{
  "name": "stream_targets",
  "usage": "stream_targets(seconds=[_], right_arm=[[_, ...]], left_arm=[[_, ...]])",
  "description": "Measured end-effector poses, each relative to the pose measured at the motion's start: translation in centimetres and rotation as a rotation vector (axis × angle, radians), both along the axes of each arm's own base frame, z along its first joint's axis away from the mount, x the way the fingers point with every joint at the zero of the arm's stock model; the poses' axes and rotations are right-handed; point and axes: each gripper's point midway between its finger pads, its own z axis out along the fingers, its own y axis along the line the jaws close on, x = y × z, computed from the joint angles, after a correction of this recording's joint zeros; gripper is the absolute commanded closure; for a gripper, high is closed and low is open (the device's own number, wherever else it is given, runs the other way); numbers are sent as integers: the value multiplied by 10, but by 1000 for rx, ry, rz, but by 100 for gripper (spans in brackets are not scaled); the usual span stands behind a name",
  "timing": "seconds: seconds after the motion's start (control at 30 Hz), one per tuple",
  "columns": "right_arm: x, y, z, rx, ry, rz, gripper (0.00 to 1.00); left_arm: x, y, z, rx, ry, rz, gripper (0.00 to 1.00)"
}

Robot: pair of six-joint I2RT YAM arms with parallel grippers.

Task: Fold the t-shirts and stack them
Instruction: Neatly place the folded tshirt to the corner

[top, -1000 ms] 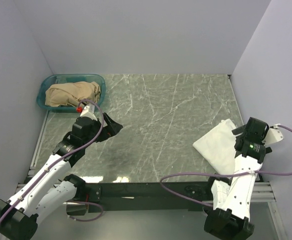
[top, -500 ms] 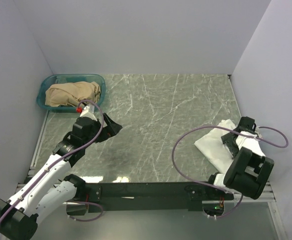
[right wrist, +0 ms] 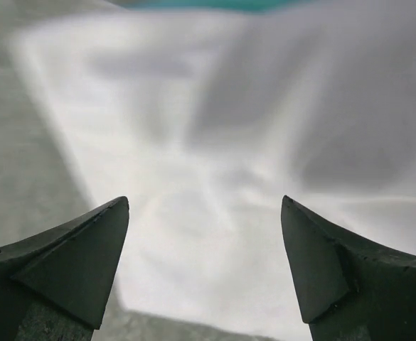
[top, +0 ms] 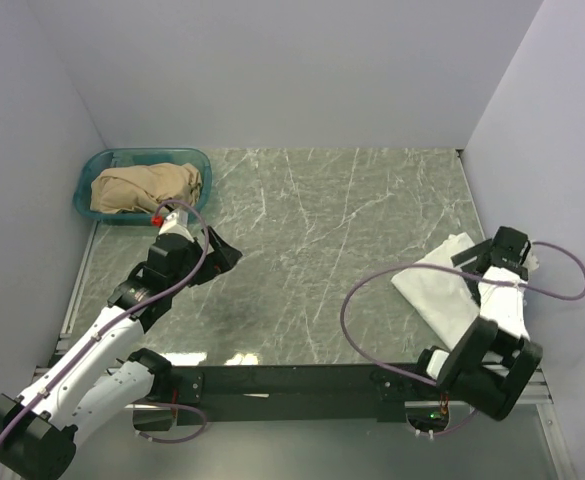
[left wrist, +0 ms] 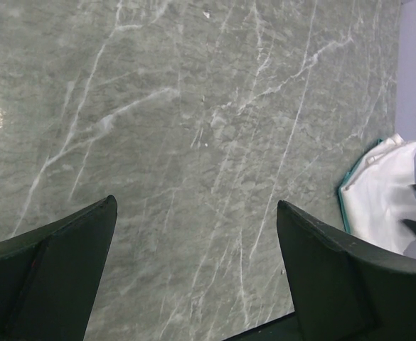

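Note:
A folded white t-shirt (top: 434, 290) lies at the table's right side. In the left wrist view a thin teal-green t-shirt edge (left wrist: 343, 202) shows under the white t-shirt (left wrist: 385, 192). My right gripper (top: 472, 268) hovers open over the white t-shirt's right part. In its own view the right gripper (right wrist: 205, 199) has white cloth (right wrist: 215, 128) spread below its jaws and a teal strip (right wrist: 215, 3) at the top. My left gripper (top: 228, 254) is open over bare marble at the left. In its wrist view the left gripper (left wrist: 195, 202) holds nothing.
A teal plastic basket (top: 90, 172) stands at the back left corner with a crumpled tan cloth (top: 147, 187) in it. Grey walls close in the table on three sides. The right arm's purple cable (top: 357, 300) loops over the table's front right.
The right arm has shifted, its elbow now farther forward over the front edge and its cable looping out leftward. Its gripper stays over the white t-shirt. The left arm barely moved.

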Motion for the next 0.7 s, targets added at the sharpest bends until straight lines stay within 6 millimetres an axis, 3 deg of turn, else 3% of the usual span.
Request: stream_targets(seconds=[0.2,0.33,0.4,0.53,0.63,0.7], right_arm=[[25,13,112,-172,-328,188,6],[26,30,149,-243,-417,300,5],[30,44,149,-255,-399,360,5],[39,86,119,-233,-275,508,5],[36,102,92,-212,-214,558,5],[31,103,82,-208,-200,542,4]], left_arm=[[0,7,3,23,11,35,1],[3,11,15,16,-11,63,0],[2,12,16,12,-10,73,1],[-2,18,12,27,11,91,1],[-7,26,12,48,29,120,1],[-10,32,18,48,23,145,1]])
